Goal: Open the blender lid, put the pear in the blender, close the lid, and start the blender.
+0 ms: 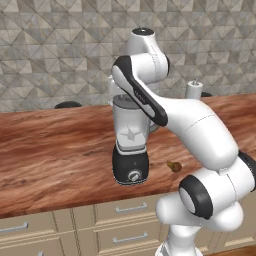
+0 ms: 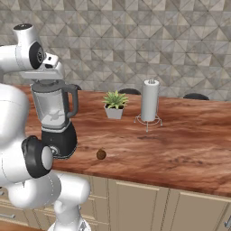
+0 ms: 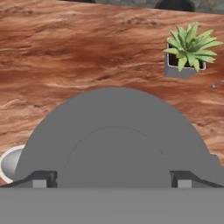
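In the hand view the gripper [image 3: 112, 179] hangs directly above the blender lid [image 3: 114, 140], its two dark fingers [image 3: 40, 178] spread wide at either edge of the picture, with the lid's raised centre between them; whether the tips touch the lid cannot be told. The lid is a grey disc with a faint raised circle at its centre, and its lower part is cut off. At its left edge a sliver of a pale round shape shows, too little of it to identify.

In the left base view the blender [image 1: 130, 145] stands near the front edge of the wooden desk [image 1: 50, 155], its black base and silver knob plain, but the arm's forearm crosses the top of the jar and hides the rim and the hand. The right base view shows the jar with its dark side handle, the lid sitting on the rim, and the white hand close over it; the fingers themselves are hard to make out there.

The pear [image 2: 101, 154] lies on the desk just beside the blender's base, apart from it, small and brownish.

Farther back stand a potted plant [image 2: 114, 103] and a paper-towel roll [image 2: 150, 100] on a wire stand. In the left base view the arm hides most of the roll.
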### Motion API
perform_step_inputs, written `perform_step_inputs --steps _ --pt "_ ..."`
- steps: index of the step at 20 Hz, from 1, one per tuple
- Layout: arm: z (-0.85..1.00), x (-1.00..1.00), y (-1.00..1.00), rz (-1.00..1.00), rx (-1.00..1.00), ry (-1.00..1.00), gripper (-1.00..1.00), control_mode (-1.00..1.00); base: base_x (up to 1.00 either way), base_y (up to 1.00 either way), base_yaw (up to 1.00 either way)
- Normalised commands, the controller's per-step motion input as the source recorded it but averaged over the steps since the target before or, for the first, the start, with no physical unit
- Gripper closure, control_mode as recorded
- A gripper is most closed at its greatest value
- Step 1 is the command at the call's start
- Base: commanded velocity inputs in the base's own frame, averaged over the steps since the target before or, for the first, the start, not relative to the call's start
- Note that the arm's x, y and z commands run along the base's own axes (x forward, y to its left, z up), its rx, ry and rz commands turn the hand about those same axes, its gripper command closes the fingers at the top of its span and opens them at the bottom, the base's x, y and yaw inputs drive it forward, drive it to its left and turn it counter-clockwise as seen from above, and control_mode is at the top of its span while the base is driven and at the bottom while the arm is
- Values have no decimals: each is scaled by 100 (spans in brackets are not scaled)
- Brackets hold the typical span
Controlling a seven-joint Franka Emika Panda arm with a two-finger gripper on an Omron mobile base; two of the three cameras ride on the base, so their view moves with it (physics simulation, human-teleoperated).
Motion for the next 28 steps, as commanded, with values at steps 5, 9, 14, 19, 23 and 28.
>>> perform_step_inputs --steps 5,9,14,19,23,28 --pt "-18 0 6 3 0 0 100 -100 0 0 0" --pt "6 -1 0 3 0 0 100 -100 0 0 0" --pt "80 -21 -5 1 0 -13 100 -100 0 0 0" --pt "100 -50 -46 0 0 -27 100 -100 0 0 0" --pt "93 -60 -94 0 1 -19 100 -100 0 0 0" --pt "17 -34 -100 -6 5 0 100 -100 0 0 0"
